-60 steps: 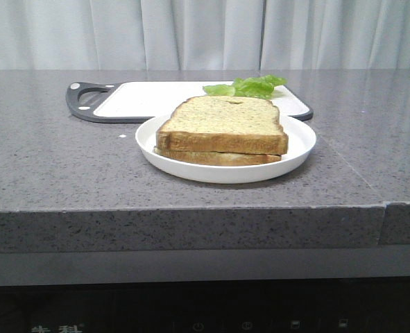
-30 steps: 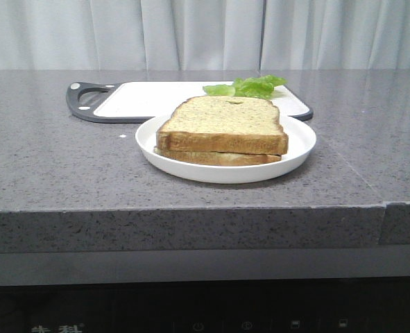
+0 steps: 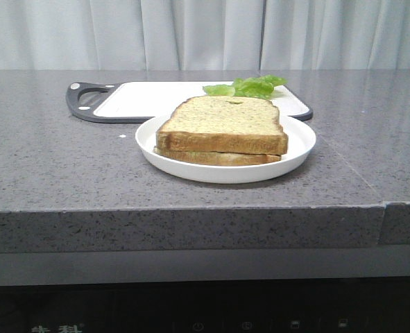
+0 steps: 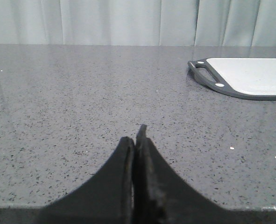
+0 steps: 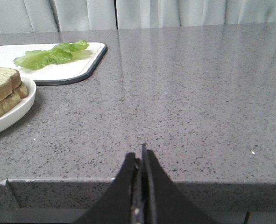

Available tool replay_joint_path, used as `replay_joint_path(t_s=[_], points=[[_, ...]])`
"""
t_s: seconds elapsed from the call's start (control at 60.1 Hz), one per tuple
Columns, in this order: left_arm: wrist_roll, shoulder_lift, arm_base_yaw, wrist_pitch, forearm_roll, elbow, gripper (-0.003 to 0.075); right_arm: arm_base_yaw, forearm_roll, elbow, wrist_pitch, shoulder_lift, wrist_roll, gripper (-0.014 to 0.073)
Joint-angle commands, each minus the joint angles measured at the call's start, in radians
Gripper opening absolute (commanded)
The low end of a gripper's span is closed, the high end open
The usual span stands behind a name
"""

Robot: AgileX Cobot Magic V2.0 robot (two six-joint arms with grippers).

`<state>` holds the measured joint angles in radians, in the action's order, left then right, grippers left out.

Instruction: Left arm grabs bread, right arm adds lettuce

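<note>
**Bread is waiting on the plate, nothing has moved yet**

Bread (image 3: 224, 123), the thicker slice, is lying on top of a thinner slice (image 3: 218, 157) in the white plate (image 3: 296, 154), in the middle of the grey worktop (image 3: 52, 166). Comparing with the front pictures from a moment ago, I am seeing no change at all: the slices, the plate and the lettuce (image 3: 250, 86) are all sitting in the same places. The lettuce is resting on the far right corner of the white cutting board (image 3: 149, 99), just behind the plate.

Both arms are staying back at the near edge of the worktop and are not appearing in the front view. The left claw (image 4: 137, 140) is pressed closed, holding nothing, to the left of the board's handle. The right claw (image 5: 140, 158) is also closed and empty, on the right, well apart from the plate.

In my judgement the task is not started. The left claw is needing to open and travel to the bread first.
</note>
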<state>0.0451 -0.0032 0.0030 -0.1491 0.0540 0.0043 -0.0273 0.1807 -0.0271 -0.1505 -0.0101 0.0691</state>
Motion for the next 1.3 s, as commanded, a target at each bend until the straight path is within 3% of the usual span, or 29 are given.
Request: replay_joint_path(t_s=[0.0,0.2,0.399,0.499,0.665,0.865,1.048,1.131,1.281], points=[[-0.010,-0.019,0.003,0.085,0.007,0.006,-0.0020,0.005,-0.012,0.003,0.075,-0.021,0.002,-0.0062],[-0.010,-0.019,0.003,0.089,0.007,0.006,-0.0020,0.005,-0.011,0.003,0.077,-0.021,0.001,-0.0062],[-0.010,-0.019,0.003,0.180,0.005,-0.024,-0.0020,0.005,-0.011,0.023,0.108,-0.021,0.001,-0.0062],[-0.010,-0.007,0.003,0.140,0.003,-0.115,-0.0020,0.006,-0.012,0.113,0.048,-0.017,0.002,-0.0062],[-0.010,0.136,0.003,-0.070,0.003,-0.357,-0.0020,0.006,-0.012,0.319,-0.073,0.094,0.002,-0.0062],[-0.010,0.374,0.003,-0.071,0.003,-0.505,-0.0020,0.006,-0.012,0.551,-0.094,0.317,0.002,-0.0062],[-0.010,0.428,0.003,-0.068,0.007,-0.524,-0.0010,0.006,-0.012,0.604,-0.111,0.380,0.002,-0.0046],[-0.010,0.428,0.003,-0.068,0.007,-0.524,0.0107,0.006,-0.012,0.604,-0.128,0.380,0.002,0.0076],[-0.010,0.428,0.003,-0.066,0.007,-0.524,0.0487,0.006,-0.012,0.604,-0.128,0.380,0.002,0.0556]])
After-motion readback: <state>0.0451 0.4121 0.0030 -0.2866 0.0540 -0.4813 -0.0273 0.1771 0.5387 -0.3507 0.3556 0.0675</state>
